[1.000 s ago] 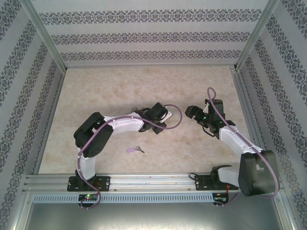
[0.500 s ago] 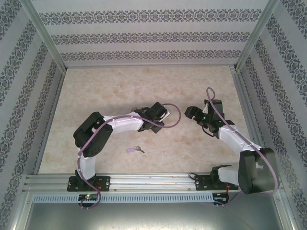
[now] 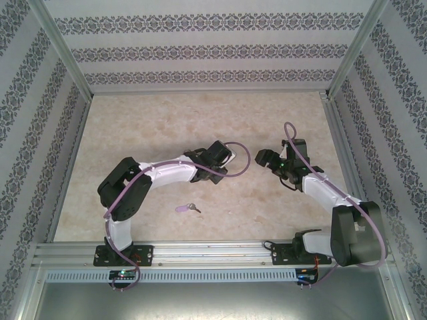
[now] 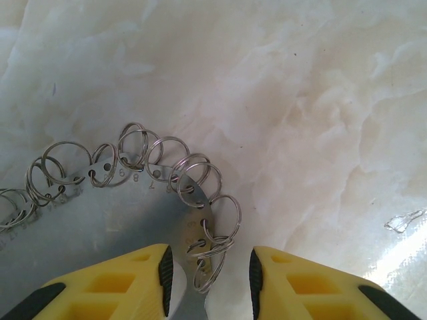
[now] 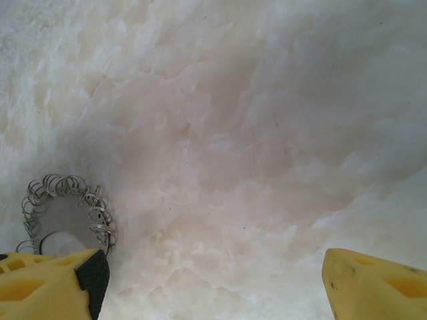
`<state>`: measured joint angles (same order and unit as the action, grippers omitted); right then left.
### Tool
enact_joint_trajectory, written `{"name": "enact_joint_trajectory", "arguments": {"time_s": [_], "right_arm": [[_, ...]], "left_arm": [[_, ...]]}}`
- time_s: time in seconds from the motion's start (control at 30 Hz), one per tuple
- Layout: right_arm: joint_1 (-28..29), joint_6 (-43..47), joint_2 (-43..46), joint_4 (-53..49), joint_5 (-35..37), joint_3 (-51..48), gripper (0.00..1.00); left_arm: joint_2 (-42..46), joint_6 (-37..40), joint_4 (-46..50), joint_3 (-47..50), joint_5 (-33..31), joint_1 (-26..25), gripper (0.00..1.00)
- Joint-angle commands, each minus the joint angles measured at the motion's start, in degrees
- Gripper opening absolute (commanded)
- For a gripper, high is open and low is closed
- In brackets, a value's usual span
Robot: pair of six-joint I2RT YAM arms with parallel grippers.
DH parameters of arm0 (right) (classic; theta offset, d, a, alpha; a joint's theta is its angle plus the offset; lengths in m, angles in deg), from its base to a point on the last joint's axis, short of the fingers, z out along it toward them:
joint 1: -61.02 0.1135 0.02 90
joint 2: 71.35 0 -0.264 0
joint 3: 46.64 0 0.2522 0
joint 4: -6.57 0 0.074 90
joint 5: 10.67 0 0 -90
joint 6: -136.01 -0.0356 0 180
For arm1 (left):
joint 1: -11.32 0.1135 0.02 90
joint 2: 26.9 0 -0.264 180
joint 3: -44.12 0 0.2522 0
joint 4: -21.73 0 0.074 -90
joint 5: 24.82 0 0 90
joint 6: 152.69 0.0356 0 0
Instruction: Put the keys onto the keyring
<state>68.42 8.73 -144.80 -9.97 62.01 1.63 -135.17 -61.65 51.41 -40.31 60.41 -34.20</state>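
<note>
Left hand (image 4: 210, 272), half-spread, straddles the keyring (image 4: 127, 207) in wrist view; overhead shows the key (image 3: 186, 209) apart.

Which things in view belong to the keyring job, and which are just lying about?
Job:
- small key with lilac plastic tag and dark metal blade
- large silvery metal keyring edged with small wire loops

Lying about:
- small glossy scrap, unidentifiable, on the pale marbled table

Top external: fixed high behind my arm bases, looking down over the pale marbled tabletop (image 3: 167, 120).
Left wrist: very near, facing down on the silvery, loop-edged metal keyring (image 4: 113, 213).
Right wrist: also close, facing down; shares that keyring, low left.
</note>
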Motion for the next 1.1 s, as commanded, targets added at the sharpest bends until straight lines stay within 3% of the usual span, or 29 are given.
{"name": "enact_joint_trajectory", "arguments": {"time_s": [0.0, 1.07], "right_arm": [[0.71, 0.62, -0.7, 1.03, 0.96, 1.7, 0.84], [1.22, 1.02, -3.26, 1.97, 0.8, 2.37, 0.84]], "left_arm": [[-0.47, -0.91, 0.92, 1.33, -0.5, 1.21, 0.36], [-5.02, -0.29, -1.28, 0.03, 0.75, 1.98, 0.29]]}}
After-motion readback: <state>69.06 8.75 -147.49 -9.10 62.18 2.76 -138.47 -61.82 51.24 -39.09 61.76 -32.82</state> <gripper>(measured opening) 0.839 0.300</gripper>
